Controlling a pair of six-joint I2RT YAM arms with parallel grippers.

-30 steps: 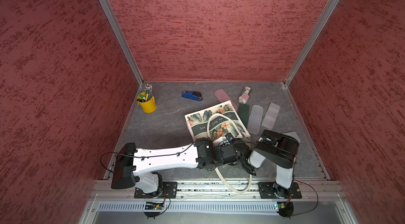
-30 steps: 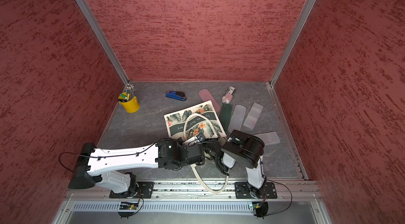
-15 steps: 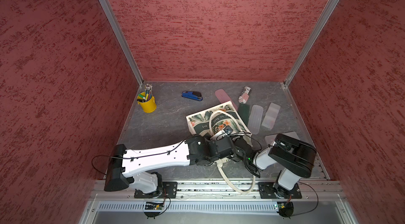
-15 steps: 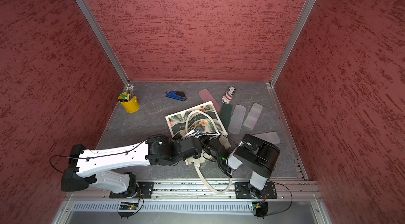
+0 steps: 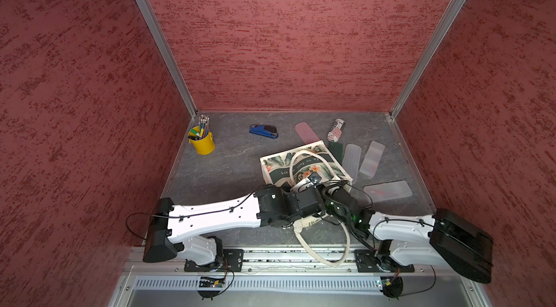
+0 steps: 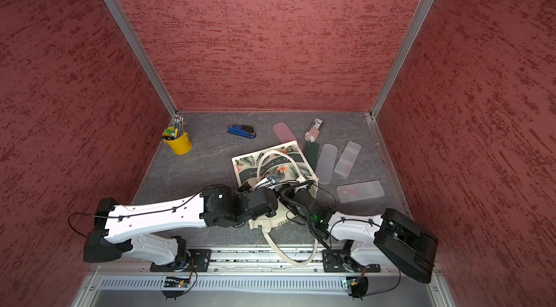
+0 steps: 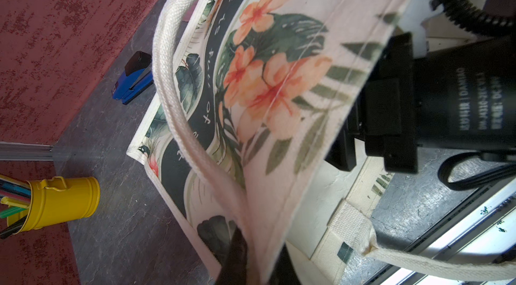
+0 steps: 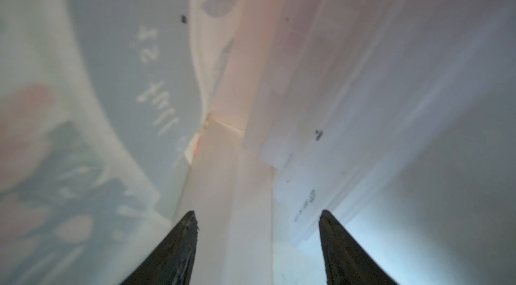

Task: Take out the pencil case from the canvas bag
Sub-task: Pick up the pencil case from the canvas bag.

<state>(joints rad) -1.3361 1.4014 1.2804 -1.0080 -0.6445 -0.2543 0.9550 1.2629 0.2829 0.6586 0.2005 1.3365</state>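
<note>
lying flat on the grey stone-look tabletop point(image 5: 228, 167), the cream canvas bag with tropical leaf-and-flower print and a dark green lettered band point(image 5: 304, 164) has its mouth turned toward the robot's base in both top views point(image 6: 270, 167). one cream looped handle point(image 5: 296, 158) rests on the printed face; the other handle point(image 5: 325, 257) trails over the metal rail at the front edge.

the left gripper point(image 7: 257, 255) is pinched tight on the upper rim of the canvas bag point(image 7: 265, 88), with the cloth running between its dark fingers point(image 7: 237, 244). the right gripper point(image 8: 258, 213) is inside the bag's mouth, out of sight from the top views, its two black fingers spread wide with nothing clamped between them. ahead of it lie the bag's pale inner cloth point(image 8: 83, 102) and a frosted, pinkish-white slab point(image 8: 321, 119). it is too blurred to say whether that is the pencil case.

outside the bag, just beside its far edge, lie a pink flat case point(image 5: 305, 132), a dark green flat case point(image 5: 335, 152), two frosted translucent cases point(image 5: 352, 159) point(image 5: 372, 158) and a striped roll point(image 5: 336, 130). a third frosted case point(image 5: 388, 190) lies nearer the right arm. a blue stapler point(image 5: 264, 131) and a yellow metal cup of pens point(image 5: 203, 143) stand well apart.
</note>
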